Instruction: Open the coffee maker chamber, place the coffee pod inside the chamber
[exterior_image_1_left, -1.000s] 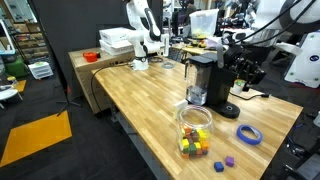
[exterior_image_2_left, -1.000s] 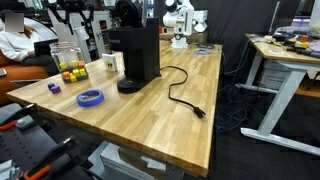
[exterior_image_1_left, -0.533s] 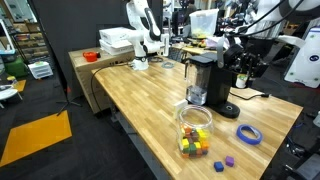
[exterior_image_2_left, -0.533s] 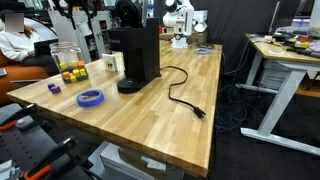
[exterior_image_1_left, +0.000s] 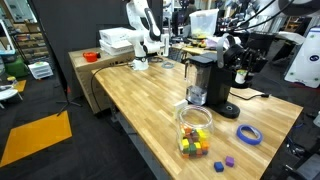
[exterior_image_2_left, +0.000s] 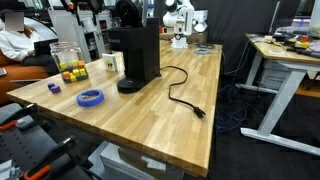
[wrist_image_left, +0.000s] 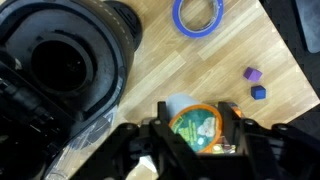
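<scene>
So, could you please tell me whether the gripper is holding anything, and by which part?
The gripper holds the coffee pod, clamped on opposite sides of its round body, with the printed lid facing the wrist camera.

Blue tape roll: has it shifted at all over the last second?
No. The blue tape roll lies in the same spot on the tabletop, just beside the jar of coloured cubes, as before.

Exterior views: wooden table (exterior_image_1_left: 140, 100) from different corners (both catch coffee machine (exterior_image_2_left: 135, 55)); wrist view straight down, close.
</scene>
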